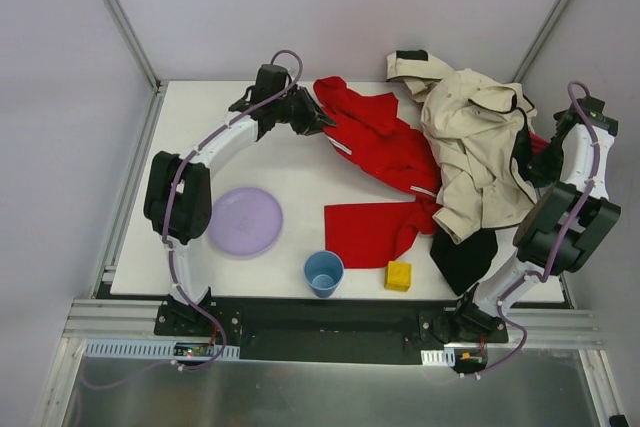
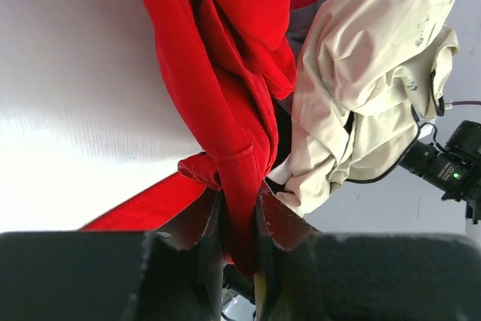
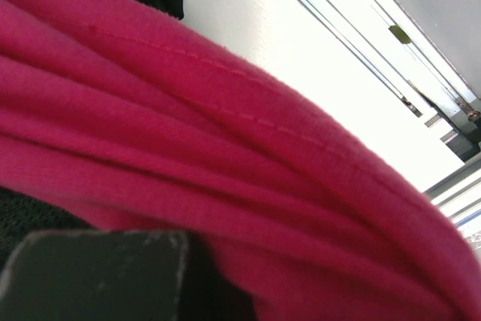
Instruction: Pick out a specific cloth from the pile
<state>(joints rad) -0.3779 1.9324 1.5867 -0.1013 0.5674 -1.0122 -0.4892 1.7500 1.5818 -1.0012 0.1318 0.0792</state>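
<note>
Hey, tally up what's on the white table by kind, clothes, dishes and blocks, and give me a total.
Clothes: 4 clearly seen (bright red fabric garment, cream-and-black jacket, magenta cloth, black cloth); a grey scrap beside the jacket may be another.
Dishes: 2 (round purple plate, blue cup).
Blocks: 1 (yellow block).
Total: 7 sure.

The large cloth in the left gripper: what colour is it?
The cloth is bright red; the left wrist view shows it best.
</note>
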